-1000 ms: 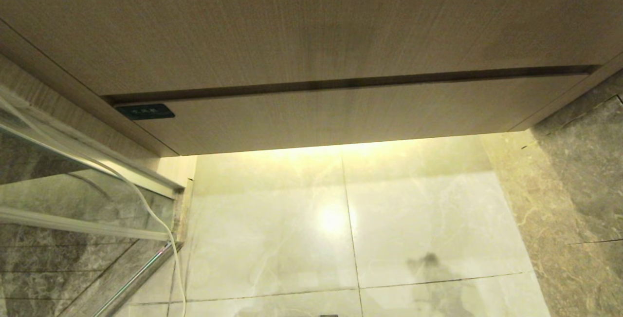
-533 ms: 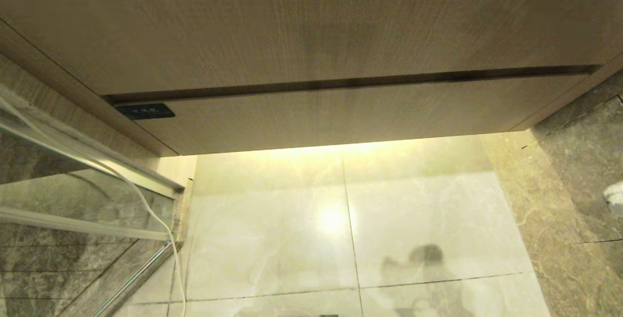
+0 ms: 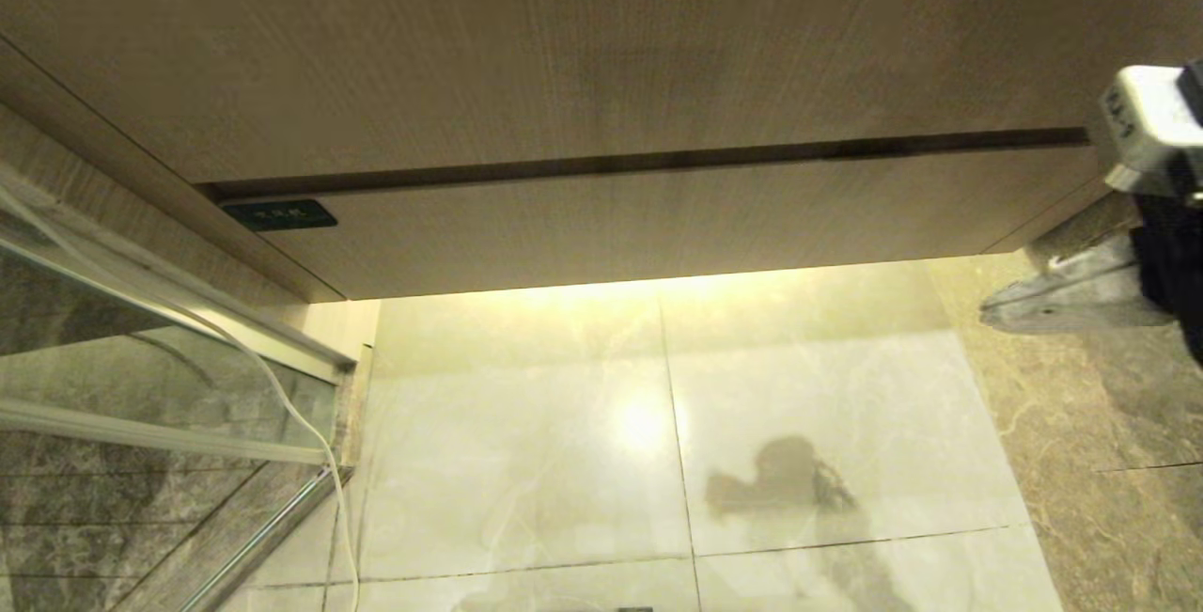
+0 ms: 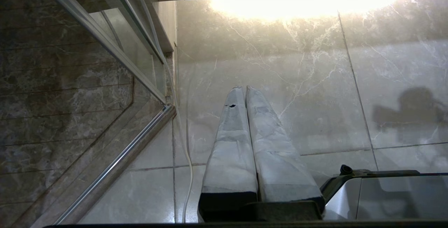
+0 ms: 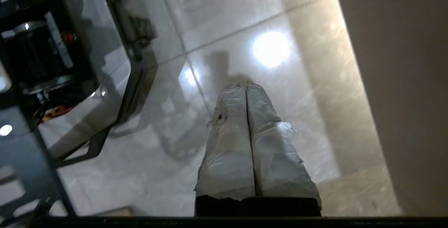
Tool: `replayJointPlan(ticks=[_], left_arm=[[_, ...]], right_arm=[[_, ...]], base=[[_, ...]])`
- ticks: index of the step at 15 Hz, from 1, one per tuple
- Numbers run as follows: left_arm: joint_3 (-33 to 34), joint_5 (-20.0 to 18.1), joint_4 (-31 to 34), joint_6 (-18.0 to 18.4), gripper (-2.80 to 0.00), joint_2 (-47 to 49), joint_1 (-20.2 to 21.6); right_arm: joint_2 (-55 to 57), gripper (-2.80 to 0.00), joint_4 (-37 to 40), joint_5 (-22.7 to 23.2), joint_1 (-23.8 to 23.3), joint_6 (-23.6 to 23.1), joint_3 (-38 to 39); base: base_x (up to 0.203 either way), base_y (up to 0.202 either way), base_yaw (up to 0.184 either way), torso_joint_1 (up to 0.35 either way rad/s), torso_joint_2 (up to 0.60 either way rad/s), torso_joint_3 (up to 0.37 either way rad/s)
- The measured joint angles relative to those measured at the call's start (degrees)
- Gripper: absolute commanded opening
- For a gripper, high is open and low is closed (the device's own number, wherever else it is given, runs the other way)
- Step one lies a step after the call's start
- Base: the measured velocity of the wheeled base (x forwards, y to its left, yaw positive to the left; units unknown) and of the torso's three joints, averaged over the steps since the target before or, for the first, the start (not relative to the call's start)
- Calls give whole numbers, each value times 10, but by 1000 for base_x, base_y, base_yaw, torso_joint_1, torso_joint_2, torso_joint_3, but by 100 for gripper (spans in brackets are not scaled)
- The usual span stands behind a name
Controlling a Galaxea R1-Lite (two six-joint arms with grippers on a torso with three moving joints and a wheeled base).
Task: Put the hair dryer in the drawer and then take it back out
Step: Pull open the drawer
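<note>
The drawer point(image 3: 658, 222) is pushed in flush under the taller wood panel point(image 3: 564, 39). The right gripper point(image 3: 987, 316) hangs just beside its right end over the floor point(image 3: 799, 386), jaws pressed together and empty. The left gripper point(image 4: 245, 88), jaws likewise together, points at the floor.

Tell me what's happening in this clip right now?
The drawer is closed, and no hair dryer shows in any view. The right gripper, fingers shut and empty, is at the right edge of the head view, beside the drawer's right end and not touching it. The left gripper hangs shut over the floor tiles, holding nothing.
</note>
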Motion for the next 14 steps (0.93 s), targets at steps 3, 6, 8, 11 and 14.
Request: replayJointPlan(ticks=[3, 6, 8, 11, 14], left_arm=[[0, 0, 0, 0, -280, 0, 0], [0, 0, 0, 0, -280, 0, 0], [0, 0, 0, 0, -280, 0, 0], [0, 0, 0, 0, -280, 0, 0], [0, 0, 0, 0, -280, 0, 0]], right_arm=[[27, -280, -126, -5, 19, 2, 34], [46, -280, -217, 6, 23, -9, 59], [53, 0, -250, 32, 22, -28, 77], [78, 0, -296, 89, 6, -123, 100], [109, 0, -359, 107, 0, -134, 103]], base=[[0, 0, 0, 0, 0, 0], [0, 0, 0, 0, 0, 0], [0, 0, 0, 0, 0, 0], [0, 0, 0, 0, 0, 0], [0, 0, 0, 0, 0, 0]])
